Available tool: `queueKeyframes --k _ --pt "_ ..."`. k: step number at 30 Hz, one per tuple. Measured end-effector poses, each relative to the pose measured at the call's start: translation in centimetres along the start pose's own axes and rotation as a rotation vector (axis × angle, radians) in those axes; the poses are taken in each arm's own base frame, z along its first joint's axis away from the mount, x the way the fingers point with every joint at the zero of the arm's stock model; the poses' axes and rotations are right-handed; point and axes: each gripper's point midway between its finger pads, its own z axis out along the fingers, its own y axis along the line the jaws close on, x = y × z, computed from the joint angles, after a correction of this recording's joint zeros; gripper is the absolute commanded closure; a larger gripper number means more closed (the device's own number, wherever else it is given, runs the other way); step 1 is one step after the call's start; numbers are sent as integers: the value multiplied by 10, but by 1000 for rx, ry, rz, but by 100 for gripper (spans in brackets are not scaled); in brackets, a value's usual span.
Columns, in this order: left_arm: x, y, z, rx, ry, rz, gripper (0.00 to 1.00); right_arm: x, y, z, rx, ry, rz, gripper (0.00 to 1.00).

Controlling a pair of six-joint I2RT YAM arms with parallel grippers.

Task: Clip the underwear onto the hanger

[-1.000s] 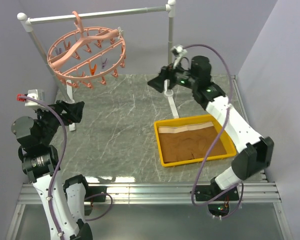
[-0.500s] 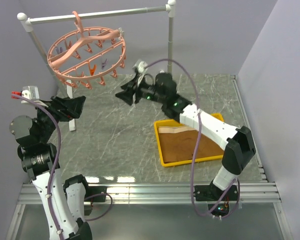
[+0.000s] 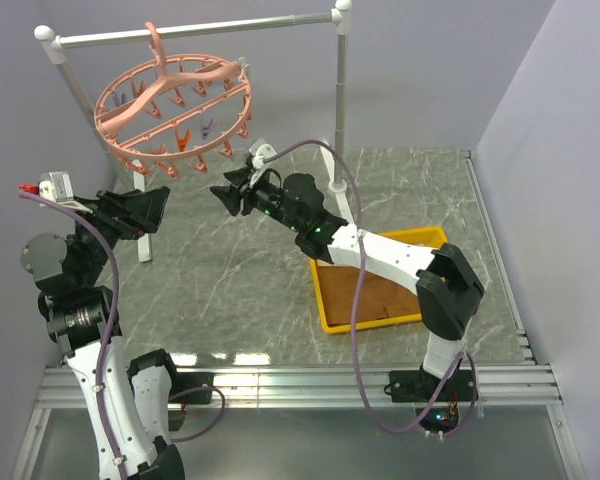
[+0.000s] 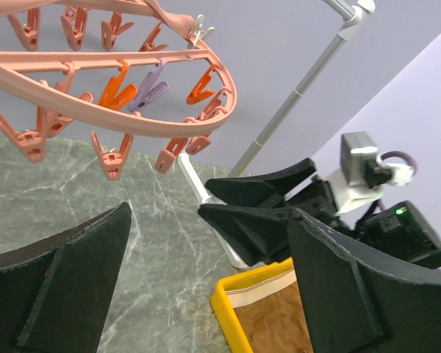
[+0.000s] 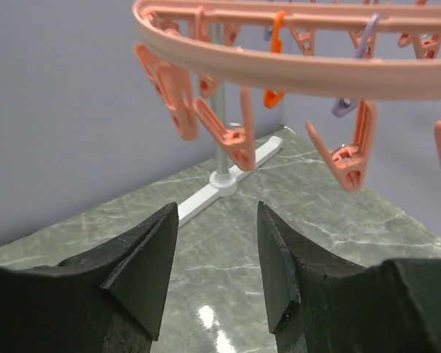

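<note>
While the hanger (image 3: pixel 172 110) hangs from the rail (image 3: pixel 200 30) at 11 o'clock, the underwear (image 3: pixel 382 300) lies in the tray (image 3: pixel 370 323) at 4 o'clock. Right gripper (image 3: pixel 220 192): released, empty, just below the hanger's 5 o'clock rim. Left gripper (image 3: pixel 162 205): jaws wide, empty, at 9 o'clock.

So the hanger (image 3: pixel 172 112) hangs off the rail (image 3: pixel 195 28) at the back left, up above the desk (image 3: pixel 230 280). The tray (image 3: pixel 326 300) sits on the desk toward the right, with the underwear (image 3: pixel 380 298) lying inside it. The right tool (image 3: pixel 223 195) is near the middle, just below and right of the hanger. The left tool (image 3: pixel 148 210) is at the far left, under the hanger's near edge.
</note>
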Motion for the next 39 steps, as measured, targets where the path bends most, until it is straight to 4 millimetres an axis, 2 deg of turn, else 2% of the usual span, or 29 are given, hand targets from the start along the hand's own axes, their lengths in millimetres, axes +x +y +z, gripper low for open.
queueKeyframes --k 8,18,29,34,39 --pt "5 6 3 3 11 -4 8 35 -5 17 -3 8 -40 45" --pt "21 9 5 53 74 44 10 22 -2 35 -46 -80 -106 45" --pt "26 13 11 75 103 40 14 24 -5 60 -49 -116 -141 46" --pt "29 20 15 68 119 36 18 27 -9 61 -31 -109 -146 47" --pt "31 28 20 50 127 33 26 22 -10 63 -28 -120 -159 50"
